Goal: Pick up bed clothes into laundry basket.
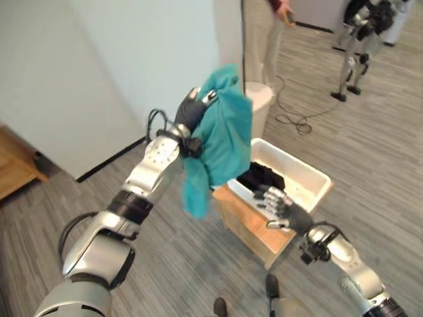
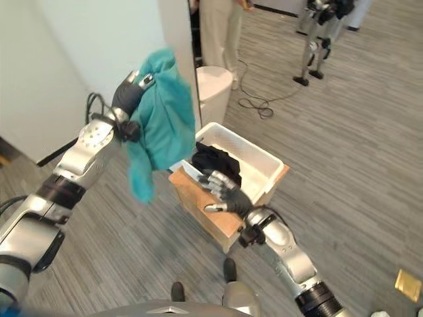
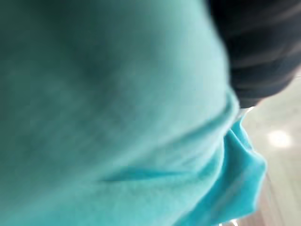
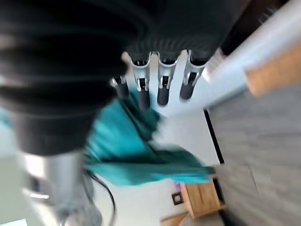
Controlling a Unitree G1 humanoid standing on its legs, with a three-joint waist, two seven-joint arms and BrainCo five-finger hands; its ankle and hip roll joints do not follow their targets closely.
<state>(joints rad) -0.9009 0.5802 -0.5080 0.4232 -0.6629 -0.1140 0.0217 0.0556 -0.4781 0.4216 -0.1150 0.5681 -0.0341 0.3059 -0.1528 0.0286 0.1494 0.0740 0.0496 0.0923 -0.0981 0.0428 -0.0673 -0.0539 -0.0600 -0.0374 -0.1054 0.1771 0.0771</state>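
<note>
**Operator:** Report the state of both hands and the position of the load.

**Technician:** The left hand (image 1: 193, 111) is raised, with the teal cloth (image 1: 221, 135) bunched in its curled fingers. The fabric hangs below the hand in a long fold, its lower end clear of the floor. The white laundry basket (image 1: 310, 173) sits on a wooden box (image 1: 254, 224), below and to the right of the hand. A dark garment (image 1: 262, 178) already lies in the basket. The right hand (image 1: 281, 206) hovers over the basket's near rim, fingers spread and holding nothing.

**Operator:** What is the procedure for the deposit?

**Technician:** As judged from this position: carry the left hand to the right until the hanging tail is directly above the basket opening. Lower the hand so that the tail enters first, then release. If released short, the tail will likely drape over the near rim. Keep the right hand clear of the falling cloth.
</note>
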